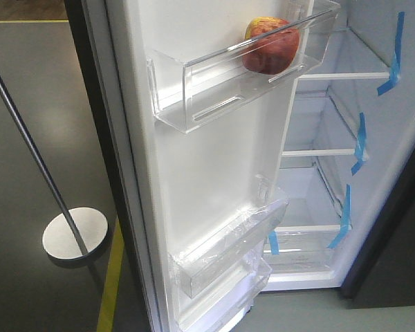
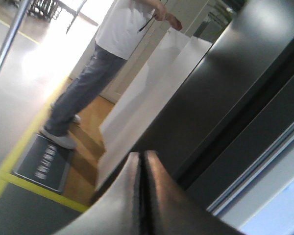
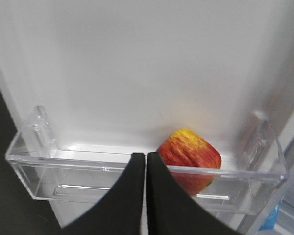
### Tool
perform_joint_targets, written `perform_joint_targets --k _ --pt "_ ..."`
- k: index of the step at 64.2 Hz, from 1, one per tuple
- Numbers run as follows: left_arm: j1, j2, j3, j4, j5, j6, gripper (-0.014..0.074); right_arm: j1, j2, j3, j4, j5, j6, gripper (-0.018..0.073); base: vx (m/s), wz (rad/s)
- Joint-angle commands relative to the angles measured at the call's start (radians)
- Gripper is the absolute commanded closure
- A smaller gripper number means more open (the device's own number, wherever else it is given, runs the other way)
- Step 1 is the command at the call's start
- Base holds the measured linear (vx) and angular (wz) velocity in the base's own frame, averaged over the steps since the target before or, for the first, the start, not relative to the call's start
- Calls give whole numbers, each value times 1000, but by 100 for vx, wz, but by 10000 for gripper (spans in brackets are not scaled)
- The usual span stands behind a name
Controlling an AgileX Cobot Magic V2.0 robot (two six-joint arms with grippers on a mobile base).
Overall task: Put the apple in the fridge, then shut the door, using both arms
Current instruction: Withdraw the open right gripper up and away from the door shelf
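Red-yellow apple (image 1: 270, 45) in top bin (image 1: 194, 90) of open door (image 1: 214, 159), apparently tilted; fridge (image 1: 404, 131) white inside.

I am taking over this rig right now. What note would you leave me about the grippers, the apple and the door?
Left gripper: shut, empty, facing a dark grey panel.
Right gripper: shut, empty, well back from the apple.
The apple lies in the top bin of the door, at the bin's fridge-side end.
Done: apple placed.
Left: the door stands wide open; it must be pushed shut onto the fridge.
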Motion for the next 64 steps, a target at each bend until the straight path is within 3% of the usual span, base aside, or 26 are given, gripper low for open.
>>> perform_joint_targets --k 1,16,34,47,64 --pt "-7 -14 -25 -122 -75 -11 603 -4 -71 109 28 -126 -1 564 0 0" --pt "-7 -14 -25 -329 -68 -11 603 -5 -337 526 132 -226 -103 564 0 0" --pt "-7 -14 -31 -611 -14 -6 603 -5 -775 968 150 -254 -97 564 0 0" --pt "-7 -13 -143 -623 97 75 603 -5 -1042 1155 151 -281 -92 564 0 0" --pt "-7 78 -370 -623 132 196 603 -5 -1117 1183 154 -301 -90 564 0 0"
